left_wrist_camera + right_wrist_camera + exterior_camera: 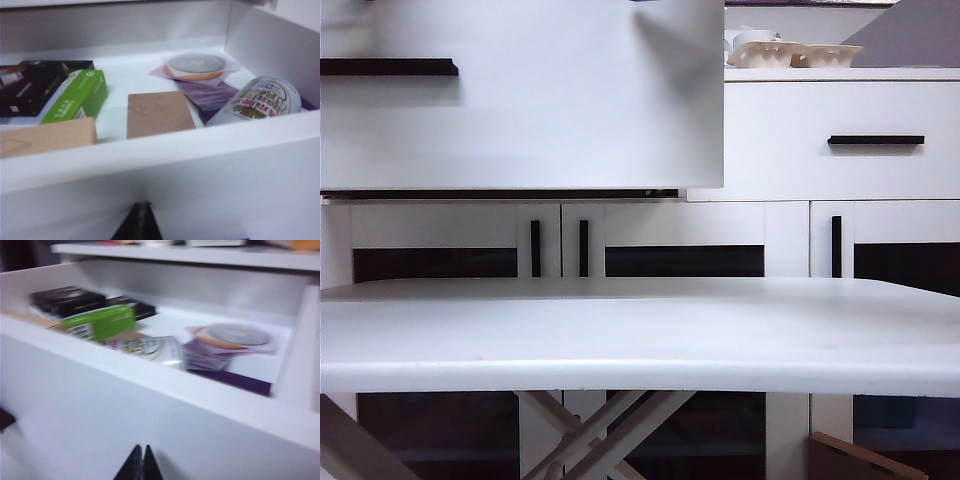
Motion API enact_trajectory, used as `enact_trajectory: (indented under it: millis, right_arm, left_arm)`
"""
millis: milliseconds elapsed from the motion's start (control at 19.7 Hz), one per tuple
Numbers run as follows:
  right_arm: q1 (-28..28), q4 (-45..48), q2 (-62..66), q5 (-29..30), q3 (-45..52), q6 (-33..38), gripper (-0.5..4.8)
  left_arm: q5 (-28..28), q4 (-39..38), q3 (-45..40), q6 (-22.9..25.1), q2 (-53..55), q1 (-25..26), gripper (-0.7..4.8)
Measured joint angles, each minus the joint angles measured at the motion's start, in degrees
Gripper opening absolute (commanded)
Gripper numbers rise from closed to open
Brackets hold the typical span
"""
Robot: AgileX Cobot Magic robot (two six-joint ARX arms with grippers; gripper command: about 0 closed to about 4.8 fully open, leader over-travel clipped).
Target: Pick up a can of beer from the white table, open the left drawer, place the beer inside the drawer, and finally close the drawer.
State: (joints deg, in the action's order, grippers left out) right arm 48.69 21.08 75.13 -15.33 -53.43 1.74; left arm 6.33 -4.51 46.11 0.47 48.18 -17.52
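Fingers on the left gripper [141, 220] are pinched shut on nothing, right at the front panel of the left drawer [165, 165]; right gripper [140, 465] same deal. The can of beer [257, 102] lies on its side in the drawer's front right corner, beside a brown card [157, 112].

Left drawer [165, 165] stands open; its white front wall bars both shut grippers, left gripper [142, 212] and right gripper [141, 460], just before it. Inside the drawer: can of beer [260, 102] by right wall, green box [80, 95], brown tile [157, 114]; bare floor between box and tile.
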Motion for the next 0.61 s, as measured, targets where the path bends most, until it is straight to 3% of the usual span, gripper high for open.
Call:
enact_trajectory:
  millis: [608]
  right_arm:
    - [-7.4, 2.2, 2.0, 3.3, -0.2, 0.0, -0.06]
  left_arm:
    - [1.5, 12.0, 0.0, 1.0, 10.5, 0.2, -0.06]
